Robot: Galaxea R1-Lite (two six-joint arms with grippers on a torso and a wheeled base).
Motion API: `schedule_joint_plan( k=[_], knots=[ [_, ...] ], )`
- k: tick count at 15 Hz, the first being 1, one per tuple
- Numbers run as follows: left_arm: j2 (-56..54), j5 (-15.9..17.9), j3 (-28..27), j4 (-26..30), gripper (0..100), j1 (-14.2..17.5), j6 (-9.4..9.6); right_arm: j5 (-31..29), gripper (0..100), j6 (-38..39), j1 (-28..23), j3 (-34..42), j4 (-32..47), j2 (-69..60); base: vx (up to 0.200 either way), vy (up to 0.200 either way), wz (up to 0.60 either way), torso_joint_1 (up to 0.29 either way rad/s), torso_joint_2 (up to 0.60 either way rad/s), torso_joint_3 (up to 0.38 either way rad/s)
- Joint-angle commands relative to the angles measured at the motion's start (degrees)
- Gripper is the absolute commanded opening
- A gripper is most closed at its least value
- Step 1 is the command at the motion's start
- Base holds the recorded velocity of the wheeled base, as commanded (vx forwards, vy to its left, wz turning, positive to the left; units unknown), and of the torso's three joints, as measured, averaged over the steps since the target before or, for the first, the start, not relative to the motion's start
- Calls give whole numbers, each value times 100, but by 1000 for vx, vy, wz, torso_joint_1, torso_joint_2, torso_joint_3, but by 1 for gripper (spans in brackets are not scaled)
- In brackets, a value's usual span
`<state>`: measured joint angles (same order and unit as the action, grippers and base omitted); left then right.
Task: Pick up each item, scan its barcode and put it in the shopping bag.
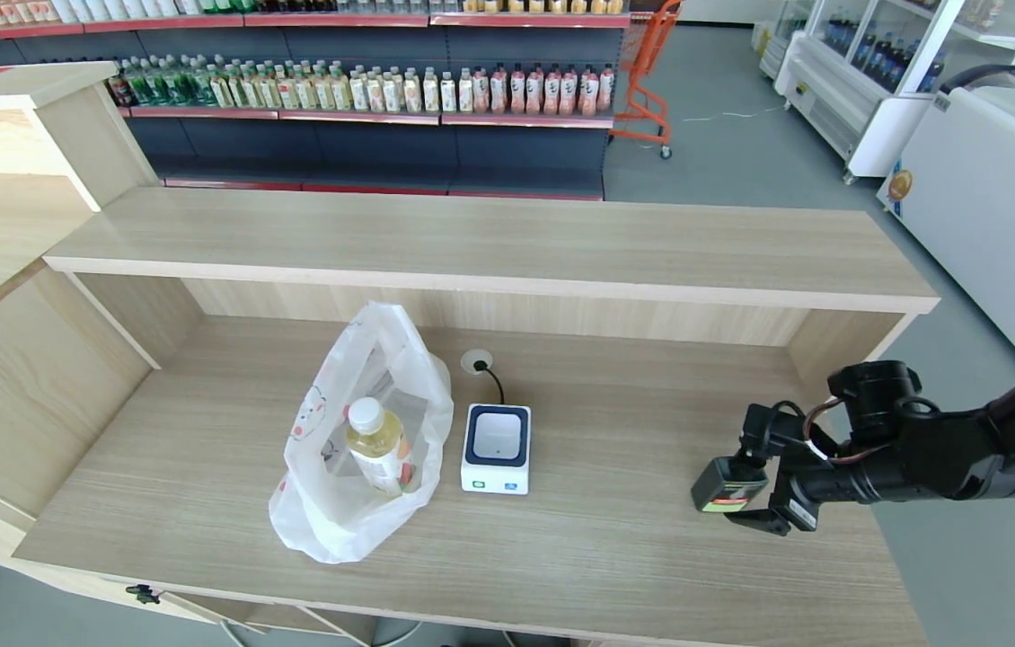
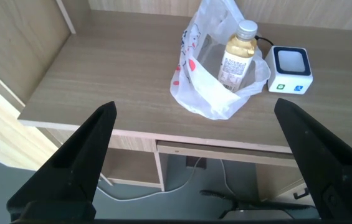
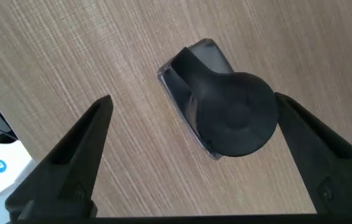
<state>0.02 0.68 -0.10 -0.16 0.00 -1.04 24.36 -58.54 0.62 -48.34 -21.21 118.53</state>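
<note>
Left claw (image 2: 195, 104) hung wide open, empty, off near edge of light wooden counter (image 1: 606, 557). White plastic shopping bag (image 1: 328, 512) held yellow white-capped bottle (image 1: 377, 449); white square scanner (image 1: 496, 449) just beside. Right claw (image 3: 192, 98) gaped wide above small grey pack with black rounded top (image 3: 225, 118), lying between fingers, untouched.

The table (image 1: 615, 539) is pale wood-grain, matt and smooth. The bag (image 1: 319, 526) is thin, crinkled, translucent white plastic. The bottle (image 1: 377, 449) is clear plastic; the scanner (image 1: 495, 485) smooth white plastic.
</note>
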Motion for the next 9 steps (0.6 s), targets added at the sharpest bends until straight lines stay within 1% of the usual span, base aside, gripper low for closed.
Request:
schedule_joint_plan(
  k=[1,9],
  knots=[
    [-2,2,1,-2,100,0,-2,8,0,-8,26,-18,-6,162,0,0,0,0,0,0],
    [-2,2,1,-2,100,0,-2,16,0,-8,52,61,-357,364,0,0,0,0,0,0]
  ],
)
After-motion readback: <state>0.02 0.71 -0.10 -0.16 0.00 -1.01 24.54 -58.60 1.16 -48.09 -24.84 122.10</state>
